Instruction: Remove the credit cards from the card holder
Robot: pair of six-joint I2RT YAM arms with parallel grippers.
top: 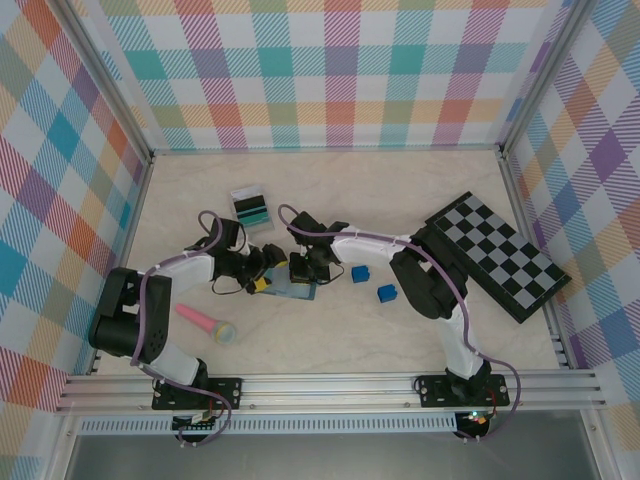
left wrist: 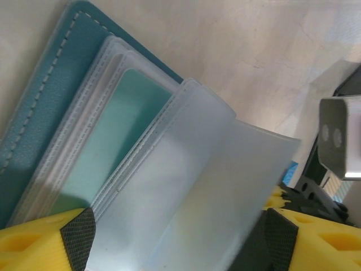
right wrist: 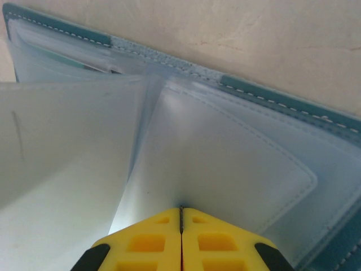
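Note:
The slate-blue card holder (top: 298, 292) lies open on the table between my two grippers, its clear plastic sleeves (left wrist: 186, 186) fanned up. A teal-green credit card (left wrist: 110, 144) sits inside one sleeve, and its edge (right wrist: 65, 58) also peeks out in the right wrist view. My left gripper (left wrist: 177, 243) is open, its fingers wide apart on either side of a loose clear sleeve. My right gripper (right wrist: 181, 217) is shut, its yellow tips pressed down on a clear sleeve (right wrist: 225, 164) near the fold. A small stack of teal and dark cards (top: 250, 207) lies further back.
Two blue cubes (top: 360, 273) (top: 386, 293) sit right of the card holder. A black-and-grey checkerboard (top: 495, 255) lies at the right wall. A pink-handled toy (top: 207, 322) rests near the left arm. Plaid walls enclose the table.

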